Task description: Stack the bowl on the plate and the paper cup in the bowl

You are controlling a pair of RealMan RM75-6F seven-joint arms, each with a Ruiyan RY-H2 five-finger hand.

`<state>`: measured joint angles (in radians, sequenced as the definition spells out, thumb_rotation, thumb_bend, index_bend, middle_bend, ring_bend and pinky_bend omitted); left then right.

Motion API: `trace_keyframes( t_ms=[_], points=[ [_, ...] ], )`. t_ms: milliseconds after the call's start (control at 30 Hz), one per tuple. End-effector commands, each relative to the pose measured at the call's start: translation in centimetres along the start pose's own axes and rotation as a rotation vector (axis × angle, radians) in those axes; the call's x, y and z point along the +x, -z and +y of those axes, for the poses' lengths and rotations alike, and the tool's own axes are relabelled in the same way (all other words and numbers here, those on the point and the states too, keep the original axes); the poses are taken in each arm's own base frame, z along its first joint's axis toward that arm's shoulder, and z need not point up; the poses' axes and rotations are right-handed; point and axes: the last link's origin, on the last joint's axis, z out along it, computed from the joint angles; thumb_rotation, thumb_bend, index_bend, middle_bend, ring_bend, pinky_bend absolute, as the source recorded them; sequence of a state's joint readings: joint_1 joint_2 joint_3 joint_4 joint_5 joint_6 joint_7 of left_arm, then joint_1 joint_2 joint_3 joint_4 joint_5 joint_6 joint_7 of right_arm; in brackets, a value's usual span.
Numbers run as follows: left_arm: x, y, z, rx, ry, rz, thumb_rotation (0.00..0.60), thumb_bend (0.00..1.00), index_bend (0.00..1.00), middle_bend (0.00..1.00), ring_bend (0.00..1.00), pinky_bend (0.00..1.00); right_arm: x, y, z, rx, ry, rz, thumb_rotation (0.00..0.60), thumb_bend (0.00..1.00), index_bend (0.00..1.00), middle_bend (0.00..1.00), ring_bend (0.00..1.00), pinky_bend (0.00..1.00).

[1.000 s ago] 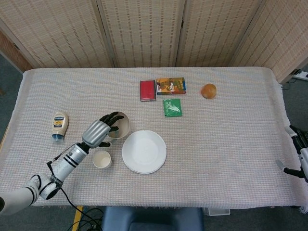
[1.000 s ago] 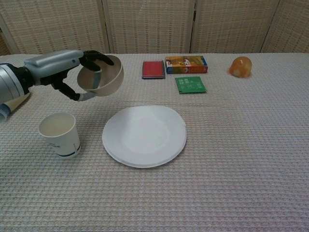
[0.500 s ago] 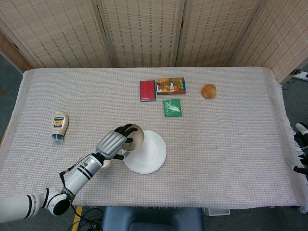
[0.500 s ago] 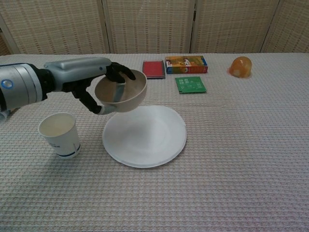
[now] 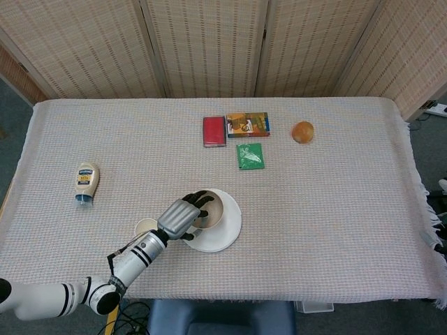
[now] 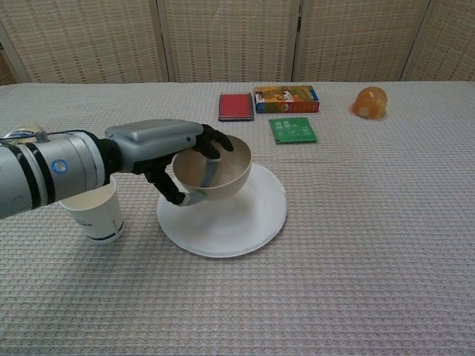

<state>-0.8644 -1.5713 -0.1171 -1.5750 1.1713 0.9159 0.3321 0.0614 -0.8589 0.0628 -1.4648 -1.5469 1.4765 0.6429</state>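
My left hand point(image 5: 183, 217) point(image 6: 172, 153) grips a beige bowl point(image 5: 214, 210) point(image 6: 221, 172) by its near rim, fingers hooked inside it. The bowl hangs upright just above the white plate point(image 5: 225, 231) point(image 6: 237, 222), over its left half. A paper cup point(image 5: 144, 225) point(image 6: 95, 212) stands upright on the table left of the plate, partly hidden behind my left forearm. My right hand shows partly at the right edge of the head view.
A mayonnaise bottle point(image 5: 86, 181) lies at the far left. Toward the back sit a red case point(image 5: 214, 130) point(image 6: 235, 105), a colourful box point(image 5: 247, 124) point(image 6: 286, 98), a green packet point(image 5: 249, 155) point(image 6: 291, 130) and a bread bun point(image 5: 302, 131) point(image 6: 369, 102).
My left hand has carried the bowl right and down, from beside the cup to over the plate. My right hand has moved partly out of the head view at the right edge.
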Motion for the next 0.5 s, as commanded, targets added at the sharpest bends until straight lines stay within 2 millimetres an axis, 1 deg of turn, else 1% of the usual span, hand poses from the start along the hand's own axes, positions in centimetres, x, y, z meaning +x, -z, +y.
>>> trace_keyframes(
  t_ms=[33, 333, 500],
  points=[
    [-0.4, 0.0, 0.2, 0.003, -0.008, 0.002, 0.6, 0.47, 0.64, 0.16, 0.03, 0.2, 0.1, 0.2, 0.0, 0.008, 0.0, 0.003, 0.6, 0.26, 0.01, 0.02, 0.0, 0.0],
    [-1.5, 0.1, -0.3, 0.027, 0.018, -0.018, 0.6, 0.47, 0.63, 0.16, 0.03, 0.2, 0.3, 0.6, 0.0, 0.011, 0.004, 0.019, 0.6, 0.26, 0.01, 0.02, 0.0, 0.0],
    [-1.8, 0.2, -0.2, 0.023, 0.024, -0.019, 0.6, 0.47, 0.63, 0.16, 0.03, 0.2, 0.4, 0.7, 0.0, 0.013, 0.002, 0.026, 0.6, 0.26, 0.01, 0.02, 0.0, 0.0]
  ],
)
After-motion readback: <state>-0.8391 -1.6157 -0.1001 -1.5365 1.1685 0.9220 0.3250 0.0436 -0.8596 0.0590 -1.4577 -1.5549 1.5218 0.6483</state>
